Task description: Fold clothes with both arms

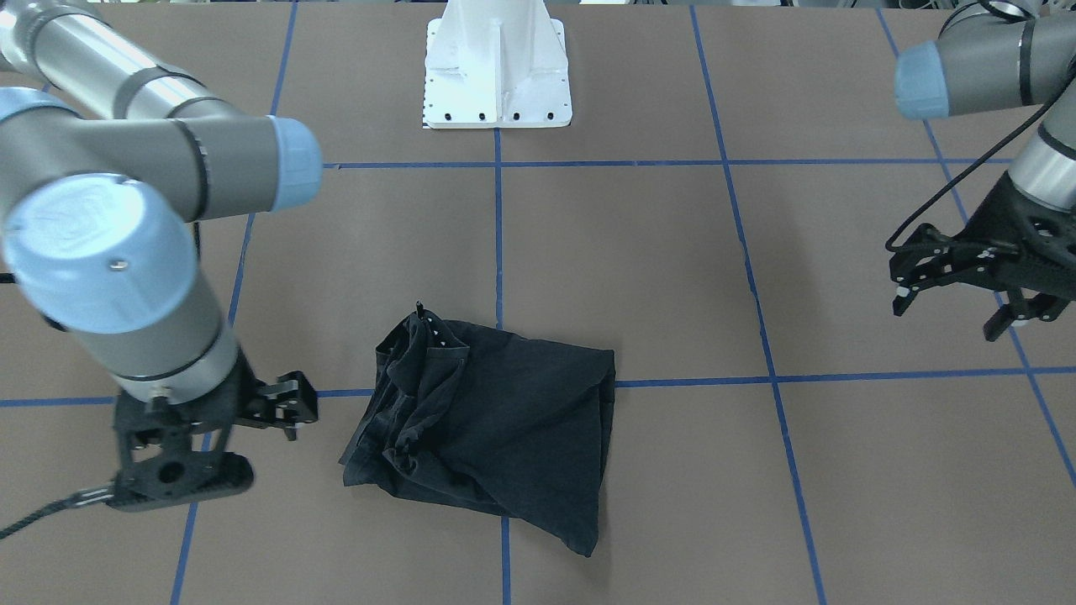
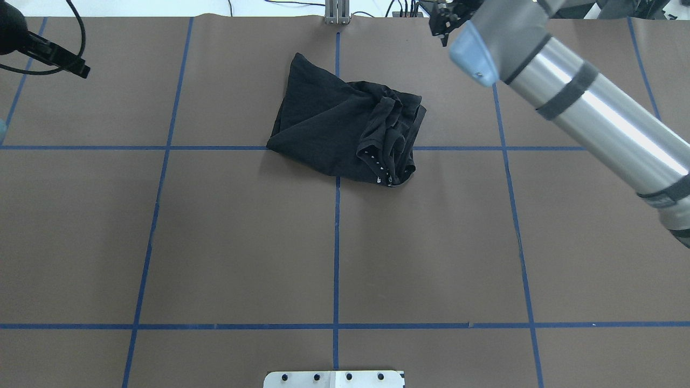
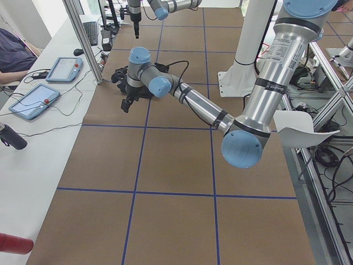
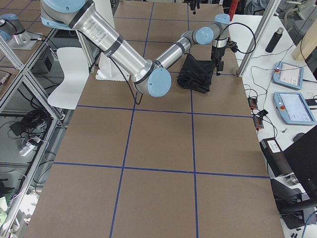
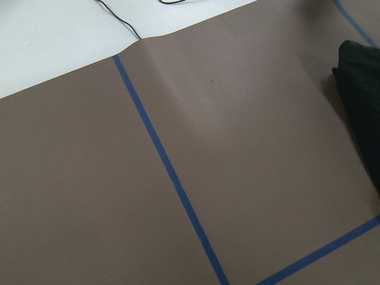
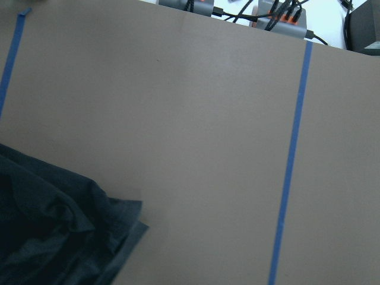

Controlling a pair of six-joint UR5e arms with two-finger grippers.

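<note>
Presently, the left black two-finger gripper [image 1: 950,311] hangs with its fingers spread wide and nothing between them, well apart from the black cotton T-shirt [image 1: 504,428]. The right black two-finger gripper [image 1: 290,407] hangs well above the table, near the shirt's bunched edge, and holds nothing. Its jaws are parted.

The shirt lies as a rough, lumpy bundle across a tape crossing on the brown table with blue tape grid [image 1: 672,269].

Judgement: both arms stand off, either between folds or with the last fold made. The next move calls for gripping the rumpled side and laying it flat.
</note>
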